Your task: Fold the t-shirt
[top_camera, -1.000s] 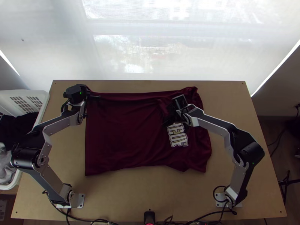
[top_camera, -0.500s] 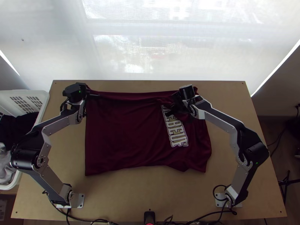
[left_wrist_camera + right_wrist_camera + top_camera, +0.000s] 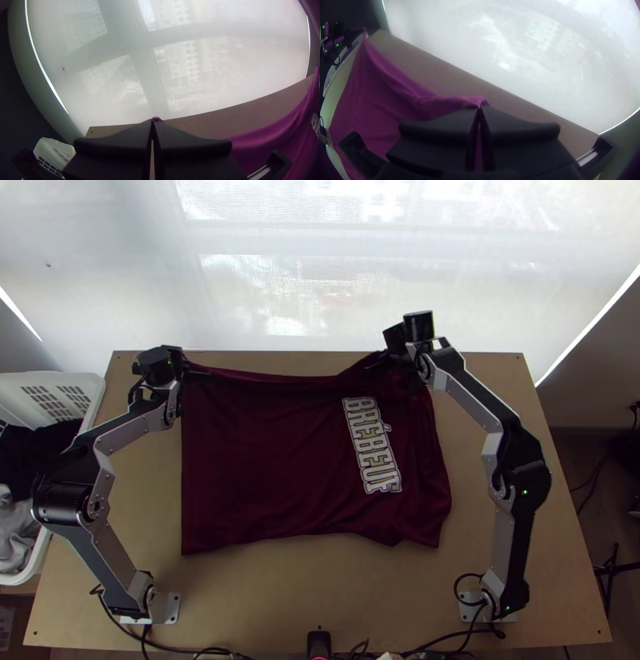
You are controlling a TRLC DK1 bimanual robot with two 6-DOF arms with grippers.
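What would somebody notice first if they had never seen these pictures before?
Probably the big dark red t-shirt, mostly spread across the table, with chunky white letters toward its right side. Next, the left gripper and the right gripper, each pinching a bit of its far edge. Behind them, a bright white window covering glows beyond the table.
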